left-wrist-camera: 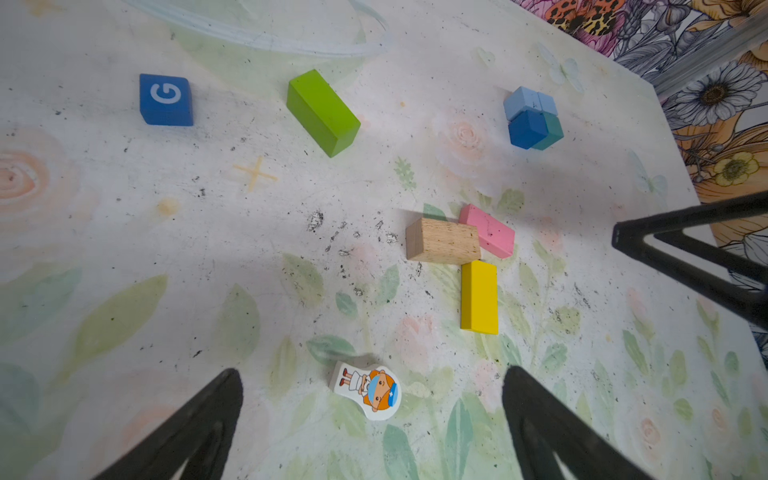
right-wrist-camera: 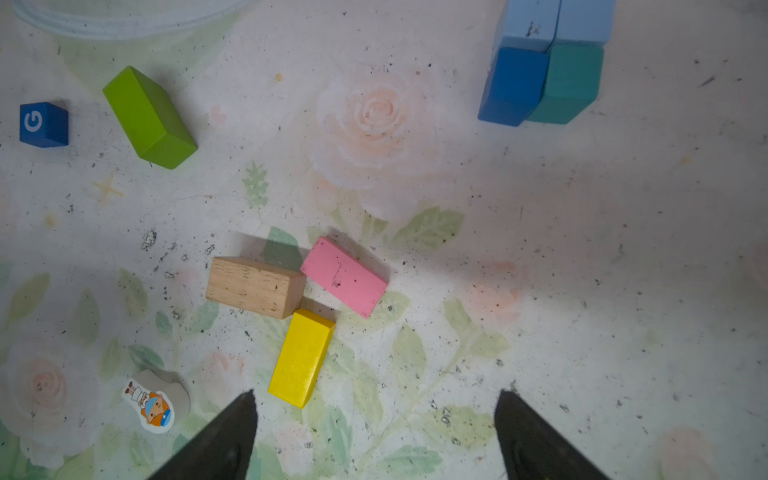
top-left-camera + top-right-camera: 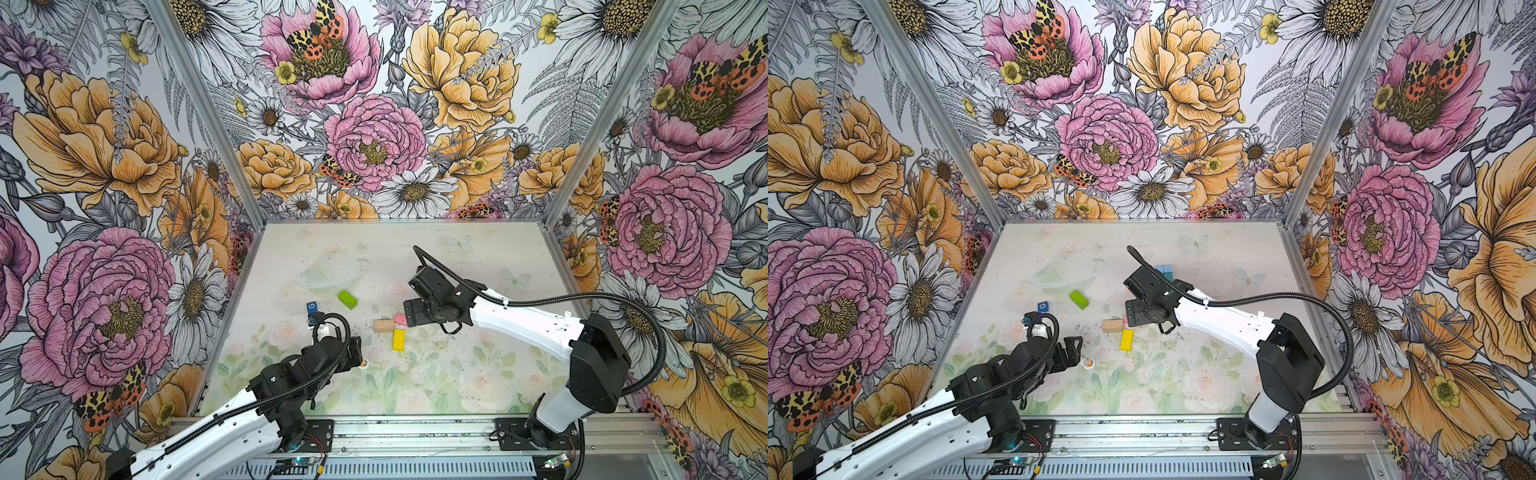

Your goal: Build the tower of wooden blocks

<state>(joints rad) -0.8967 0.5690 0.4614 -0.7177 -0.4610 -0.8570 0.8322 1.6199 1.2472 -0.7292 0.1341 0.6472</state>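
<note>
Loose wood blocks lie mid-table: a green brick (image 3: 347, 299) (image 1: 322, 112), and a touching group of a bare-wood brick (image 3: 383, 325) (image 2: 255, 286), a pink brick (image 2: 344, 276) and a yellow brick (image 3: 398, 340) (image 2: 301, 357). Light blue, dark blue and teal cubes (image 3: 1165, 272) (image 2: 544, 62) sit packed together as the tower's base, behind the right arm. My right gripper (image 2: 377, 392) is open well above the table, beside the yellow brick's near end, with nothing between its fingers. My left gripper (image 1: 372, 371) (image 3: 1073, 347) is open and empty at the front left.
A dark blue cube marked G (image 3: 312, 307) (image 1: 166, 99) lies left of the green brick. A small flat printed figure piece (image 3: 1087, 363) (image 1: 368, 390) lies by the left gripper. A clear shallow dish (image 3: 328, 274) sits behind the green brick. Flowered walls close in three sides.
</note>
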